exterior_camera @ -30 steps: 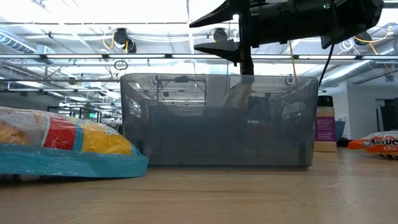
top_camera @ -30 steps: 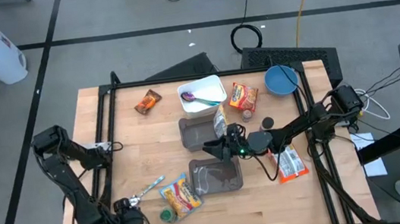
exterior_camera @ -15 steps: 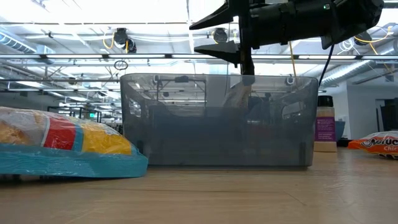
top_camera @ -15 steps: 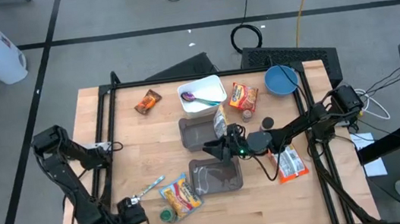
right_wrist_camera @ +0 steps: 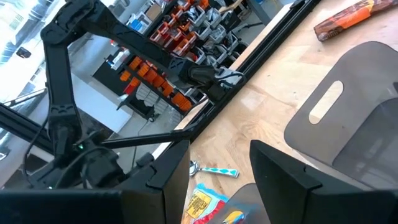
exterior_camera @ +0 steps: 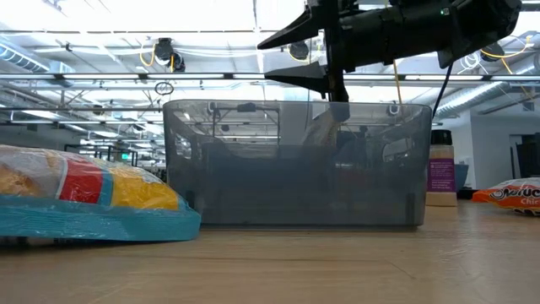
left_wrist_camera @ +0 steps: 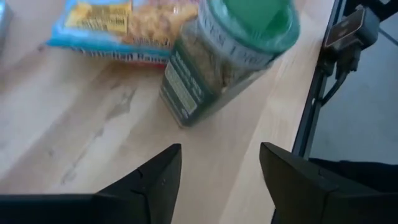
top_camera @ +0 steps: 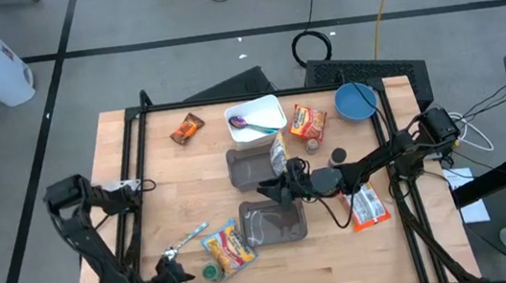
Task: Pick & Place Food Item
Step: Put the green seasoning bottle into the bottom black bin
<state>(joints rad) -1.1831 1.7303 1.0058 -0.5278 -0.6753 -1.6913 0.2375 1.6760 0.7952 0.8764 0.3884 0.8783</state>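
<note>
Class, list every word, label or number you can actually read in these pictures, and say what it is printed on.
None reads in full.
"...ruc...": fragment on the orange packet.
Green-lidded jar: label print blurred.
Yellow-and-blue snack bag: print too blurred.
Purple-labelled bottle: text too small.

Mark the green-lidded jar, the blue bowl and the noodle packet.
green-lidded jar point(left_wrist_camera: 214, 68): left wrist view, its labelled side.
blue bowl point(top_camera: 355, 101): high view, its inside.
noodle packet point(top_camera: 232, 246): high view, middle of its printed face.

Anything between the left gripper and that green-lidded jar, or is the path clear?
Nothing lies between them. The left wrist view shows only bare wooden table between the left gripper and the green-lidded jar, which stands upright beside a blue snack packet.
</note>
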